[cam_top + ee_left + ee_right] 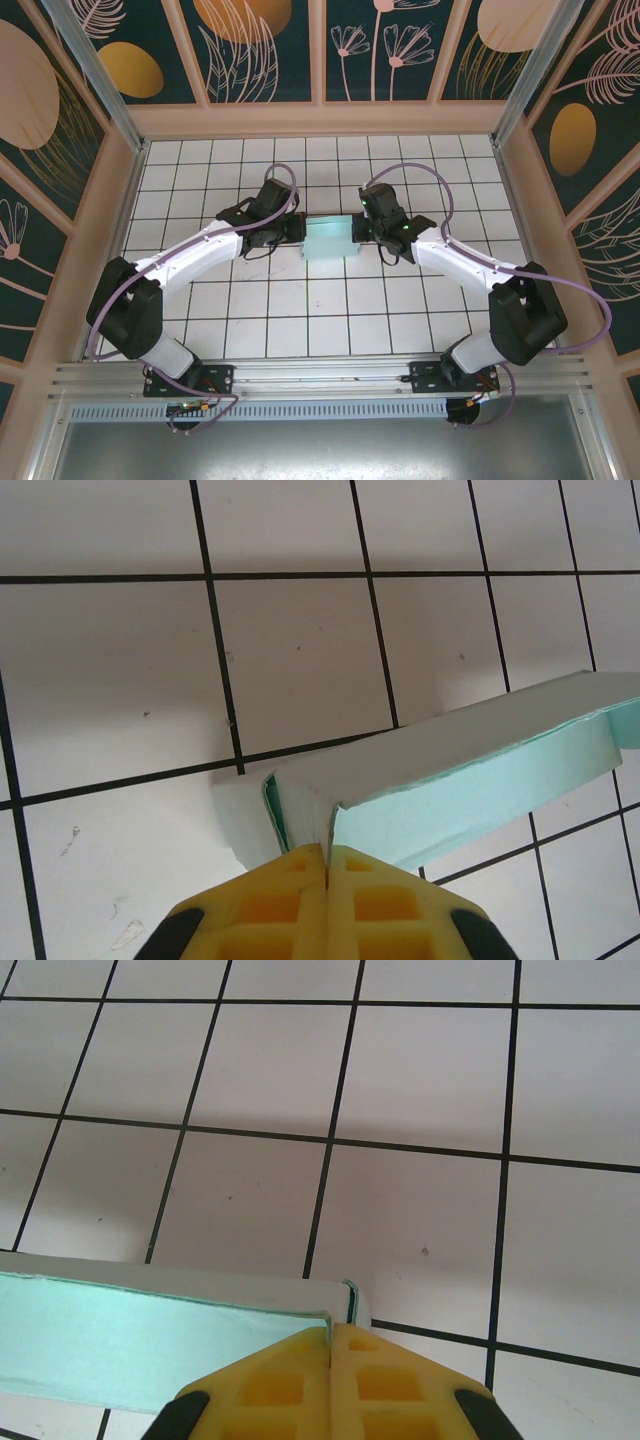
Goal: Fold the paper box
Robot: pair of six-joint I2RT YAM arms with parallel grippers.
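Observation:
The paper box [330, 238] is a pale aqua card piece held between both arms near the middle of the tiled floor. My left gripper [296, 231] is shut on its left end. In the left wrist view the yellow fingertips [327, 852] pinch a thin wall of the paper box [470, 780], whose panels run off to the right. My right gripper [362, 232] is shut on the right end. Seen from the right wrist, the right gripper [330, 1332] clamps a card edge of the paper box [130, 1345], with the aqua panel stretching left.
White floor tiles [320, 320] with black grout lines lie all round the box. Wooden walls [320, 118] with patterned panels enclose the back and sides. A metal rail [320, 385] carries the arm bases at the near edge.

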